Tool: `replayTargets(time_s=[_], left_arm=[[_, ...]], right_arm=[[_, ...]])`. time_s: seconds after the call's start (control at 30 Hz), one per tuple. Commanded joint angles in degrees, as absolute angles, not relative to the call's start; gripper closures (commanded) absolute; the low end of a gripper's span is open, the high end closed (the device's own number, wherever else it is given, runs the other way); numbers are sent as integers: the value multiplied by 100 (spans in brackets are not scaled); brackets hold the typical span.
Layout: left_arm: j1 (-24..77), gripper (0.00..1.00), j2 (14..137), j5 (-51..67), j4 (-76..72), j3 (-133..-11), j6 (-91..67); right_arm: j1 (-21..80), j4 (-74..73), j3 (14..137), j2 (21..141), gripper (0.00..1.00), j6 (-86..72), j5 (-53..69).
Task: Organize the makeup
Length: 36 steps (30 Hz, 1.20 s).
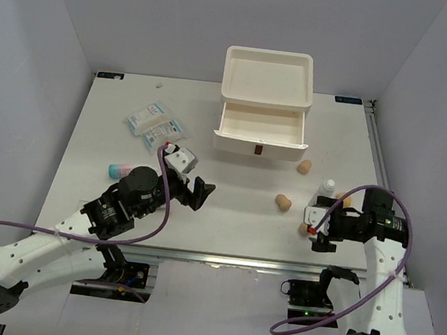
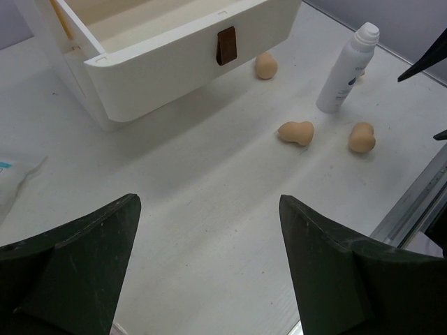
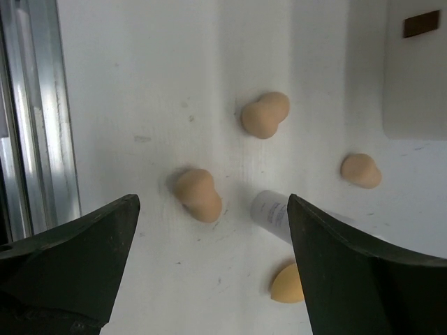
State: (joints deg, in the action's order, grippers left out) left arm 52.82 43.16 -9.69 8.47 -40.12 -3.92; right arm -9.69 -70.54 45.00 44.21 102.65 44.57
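White table (image 1: 241, 226) between plain pale grey walls (image 1: 225, 14), soft even light.

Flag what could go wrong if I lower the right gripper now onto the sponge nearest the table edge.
1. The white bottle stands upright close beside that sponge. The right gripper is wide open, so one finger may well knock the bottle over on the way down.
2. The sponge is rounded and lies loose, so it could slip out sideways as the jaws close, possibly toward the metal rail at the table edge.

Tan sponges (image 3: 198, 195); white drawer box (image 1: 264, 101), brown handle (image 2: 226, 45).
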Motion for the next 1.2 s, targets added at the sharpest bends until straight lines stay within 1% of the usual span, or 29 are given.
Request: replayTargets(time_s=[0.0,0.13,0.3,0.4,0.67,0.93,1.03,1.17], left_arm=[[5183,9,4355,-968,870,-4008,-352],[5161,9,4427,-927,870,-4008,-343],[5149,8,4446,-914,886,-4008,-325],[5133,8,4439,-891,888,-4004,-316],[5125,8,4447,-826,888,-4017,-300],[5124,8,4446,-781,880,-4016,-299],[5116,8,4447,-773,888,-4017,-299],[5115,8,4440,-763,888,-4009,-299]], right_arm=[[-543,-6361,3861,4510,8,10394,3288],[-171,-5550,3443,4853,10,9705,2863],[-9,-4641,3229,5167,15,9409,2618],[90,-4391,3150,5368,16,9362,2527],[234,-3945,3092,5905,26,9240,2535],[406,-3806,2934,6244,41,9247,2393],[457,-3850,2928,6310,48,9238,2453],[504,-4163,3085,6209,60,9196,2763]])
